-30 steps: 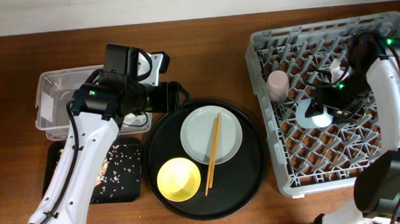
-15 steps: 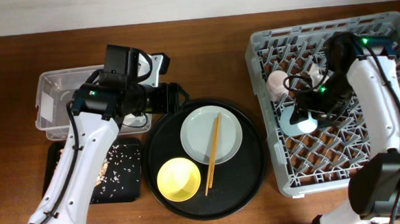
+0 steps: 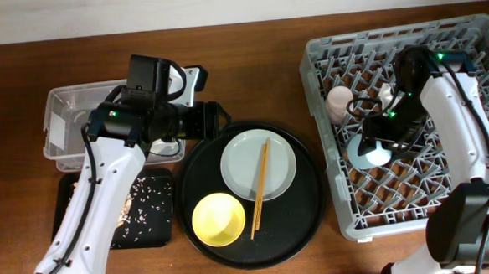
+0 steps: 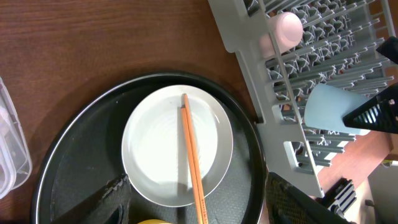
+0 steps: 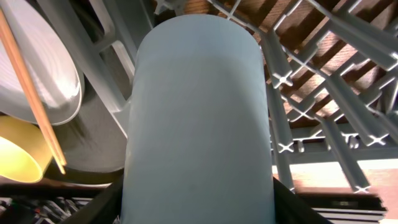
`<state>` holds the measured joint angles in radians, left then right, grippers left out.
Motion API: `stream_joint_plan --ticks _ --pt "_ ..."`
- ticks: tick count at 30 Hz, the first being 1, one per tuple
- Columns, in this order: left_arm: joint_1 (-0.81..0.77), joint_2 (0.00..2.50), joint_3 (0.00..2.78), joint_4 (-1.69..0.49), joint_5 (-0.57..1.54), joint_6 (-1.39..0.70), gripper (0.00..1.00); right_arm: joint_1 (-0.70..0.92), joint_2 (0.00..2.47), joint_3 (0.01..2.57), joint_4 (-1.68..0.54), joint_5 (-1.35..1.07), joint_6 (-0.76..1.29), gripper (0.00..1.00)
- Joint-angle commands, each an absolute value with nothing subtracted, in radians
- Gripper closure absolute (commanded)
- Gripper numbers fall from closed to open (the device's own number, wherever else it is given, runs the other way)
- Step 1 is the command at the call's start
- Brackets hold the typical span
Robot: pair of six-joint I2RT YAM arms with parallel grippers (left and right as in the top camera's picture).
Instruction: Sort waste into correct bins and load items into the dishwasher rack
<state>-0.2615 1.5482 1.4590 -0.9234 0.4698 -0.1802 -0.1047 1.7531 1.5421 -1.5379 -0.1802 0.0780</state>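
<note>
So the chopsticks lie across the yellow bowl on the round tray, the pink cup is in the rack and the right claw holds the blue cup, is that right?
No: the overhead view shows the chopsticks across the plate, not the bowl. The rest is right: tray, pink cup in the rack, blue cup in the right claw.

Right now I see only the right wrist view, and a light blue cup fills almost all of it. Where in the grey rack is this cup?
Observer: The small light blue cup is in the left half of the large grey plastic lattice rack, about midway front to back.
Operator: Is something else near it?
Observer: Yes, a small pink cup sits close beside it, farther back and to the left.
Operator: And the left arm?
Observer: The left tool hangs open over the large round black tray, outside the rack.
</note>
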Motion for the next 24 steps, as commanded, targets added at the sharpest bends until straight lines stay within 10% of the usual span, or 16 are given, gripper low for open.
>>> stream_joint_plan --ticks 1,12,16,19,24 --pt "-0.26 1.541 1.467 -0.922 0.462 -0.186 0.32 -0.104 1.729 1.535 -1.536 -0.171 0.088 0.28" --pt "-0.251 1.541 1.467 -0.922 0.288 -0.239 0.32 -0.045 1.666 1.628 -1.604 -0.305 0.083 0.27" --pt "-0.094 1.541 1.467 -0.921 0.238 -0.307 0.3 0.241 1.636 1.617 -1.551 -0.333 0.25 0.41" --pt "0.05 1.541 1.467 -0.979 0.238 -0.306 0.01 0.511 1.639 1.541 -1.321 -0.313 0.437 0.52" --pt "0.095 1.541 1.467 -0.983 0.238 -0.306 0.01 0.697 1.664 1.363 -1.05 -0.122 0.677 0.56"
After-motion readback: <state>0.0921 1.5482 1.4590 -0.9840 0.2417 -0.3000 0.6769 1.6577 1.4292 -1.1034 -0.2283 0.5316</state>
